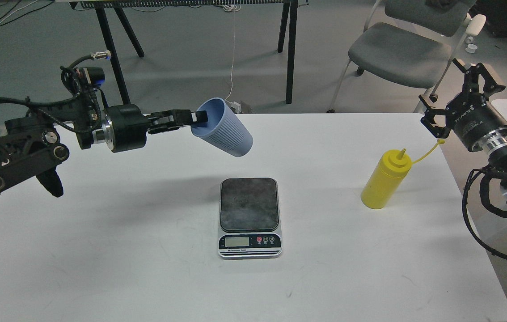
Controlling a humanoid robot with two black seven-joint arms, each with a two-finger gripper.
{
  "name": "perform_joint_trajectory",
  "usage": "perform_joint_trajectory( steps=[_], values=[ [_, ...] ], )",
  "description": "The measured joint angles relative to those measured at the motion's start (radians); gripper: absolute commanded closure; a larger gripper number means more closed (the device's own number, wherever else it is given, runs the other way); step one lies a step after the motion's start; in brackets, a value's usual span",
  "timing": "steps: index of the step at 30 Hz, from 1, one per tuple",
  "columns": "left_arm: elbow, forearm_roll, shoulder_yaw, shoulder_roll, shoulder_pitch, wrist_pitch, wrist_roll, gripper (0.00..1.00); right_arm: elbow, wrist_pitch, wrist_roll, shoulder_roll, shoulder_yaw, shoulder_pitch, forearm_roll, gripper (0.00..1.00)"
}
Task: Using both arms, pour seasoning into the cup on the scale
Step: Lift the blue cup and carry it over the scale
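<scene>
The left gripper (200, 117) pinches only the rim of the tilted blue cup (223, 127), above and behind the scale (249, 217), so it could land crooked and tip, while the right gripper (459, 94) hangs spread and empty near the squeeze bottle (385, 185).

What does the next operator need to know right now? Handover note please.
Left pincer: shut on the rim of the light blue ribbed plastic cup, which it holds tilted in the air, behind and above the scale.
Right pincer: open, empty, raised off the right table edge, behind the bottle.
Small flat digital scale: mid-table, dark platform bare.
Yellow plastic squeeze bottle: upright on the white table, right side, untouched, cap strap hanging off to the right.
Done: cup picked up.
Left: set cup upright on the scale, grasp bottle with the right pincer, pour.
</scene>
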Motion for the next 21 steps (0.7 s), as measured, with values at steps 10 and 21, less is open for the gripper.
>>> perform_joint_trajectory(
  steps=[10,21],
  values=[
    [0.018,0.050,0.008,-0.097,0.088,0.030,0.000,0.86,-0.001,0.000,-0.001,0.004,-0.001,0.000,0.000,0.01],
    [0.136,0.086,0.014,-0.228,0.114,0.056,0.000,0.86,-0.002,0.000,-0.002,0.005,-0.002,0.001,-0.002,0.01]
  ],
)
